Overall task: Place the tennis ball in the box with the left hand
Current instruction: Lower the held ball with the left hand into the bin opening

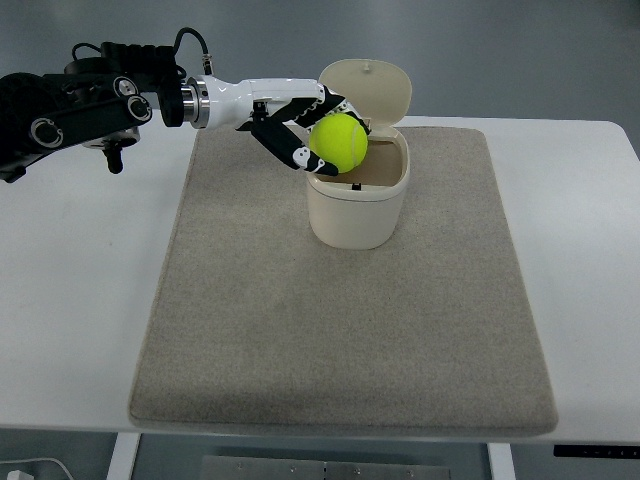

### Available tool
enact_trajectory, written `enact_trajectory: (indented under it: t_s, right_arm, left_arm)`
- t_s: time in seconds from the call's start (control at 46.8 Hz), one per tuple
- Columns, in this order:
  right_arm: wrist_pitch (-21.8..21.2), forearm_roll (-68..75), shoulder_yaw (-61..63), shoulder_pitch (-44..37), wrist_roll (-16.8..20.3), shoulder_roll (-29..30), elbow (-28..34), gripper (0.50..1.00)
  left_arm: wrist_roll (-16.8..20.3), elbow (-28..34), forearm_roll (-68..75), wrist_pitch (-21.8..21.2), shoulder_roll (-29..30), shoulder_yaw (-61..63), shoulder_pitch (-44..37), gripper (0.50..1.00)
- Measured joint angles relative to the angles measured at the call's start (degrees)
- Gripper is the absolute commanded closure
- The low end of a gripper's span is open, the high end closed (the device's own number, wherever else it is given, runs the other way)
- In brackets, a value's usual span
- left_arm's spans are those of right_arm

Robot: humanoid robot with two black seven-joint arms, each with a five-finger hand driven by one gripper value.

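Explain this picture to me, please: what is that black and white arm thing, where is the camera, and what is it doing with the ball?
The camera sits on the robot itself and looks steeply down at a white table. The arm reaching in from the left is the robot's left arm, and it ends in a robot hand with black and white fingers. Those fingers are curled around a yellow-green tennis ball, holding it just over the open mouth of a cream box, at its left rim. The box has a hinged lid, which stands open behind it. The box rests on a beige mat laid on the table. The robot's other arm is not in the picture.
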State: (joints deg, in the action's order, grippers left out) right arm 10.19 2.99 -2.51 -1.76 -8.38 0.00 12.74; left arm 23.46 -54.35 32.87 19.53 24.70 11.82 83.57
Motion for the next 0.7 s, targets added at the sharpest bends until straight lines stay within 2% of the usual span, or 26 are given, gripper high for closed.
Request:
enact_trajectory:
  t_s: [0.043, 0.171, 0.256, 0.406, 0.427, 0.47, 0.491, 0.705]
  right_arm:
    - [0.00, 0.00, -0.02, 0.00, 0.00, 0.00, 0.00, 0.562]
    - [0.00, 0.00, -0.01, -0.01, 0.00, 0.00, 0.00, 0.562]
    - [0.00, 0.00, -0.03, 0.00, 0.01, 0.00, 0.00, 0.562]
    - [0.00, 0.00, -0.03, 0.00, 0.01, 0.00, 0.00, 0.562]
    - [0.00, 0.00, -0.01, 0.00, 0.01, 0.00, 0.00, 0.562]
    - [0.00, 0.00, -0.01, 0.00, 0.00, 0.00, 0.00, 0.562]
    - [0.00, 0.00, 0.00, 0.00, 0.00, 0.00, 0.00, 0.562]
    - [0.00, 0.00, -0.01, 0.00, -0.02, 0.00, 0.00, 0.562]
  left_arm:
    - [0.00, 0.02, 0.00, -0.29, 0.00, -0.02, 0.00, 0.956]
    - [0.00, 0.03, 0.00, -0.53, 0.04, -0.29, 0.00, 0.947]
    - [0.00, 0.03, -0.01, -0.53, 0.06, -0.34, 0.00, 0.851]
    - [0.00, 0.00, -0.10, -0.89, 0.06, -0.55, 0.00, 0.842]
    - [0.00, -0.01, -0.10, -0.90, 0.07, -0.55, 0.00, 0.832]
    - [0.00, -0.04, -0.10, -0.90, 0.07, -0.55, -0.03, 0.772]
    - [0.00, -0.04, -0.10, -0.90, 0.07, -0.55, -0.04, 0.763]
    - [0.00, -0.06, -0.10, -0.98, 0.04, -0.65, -0.07, 0.757]
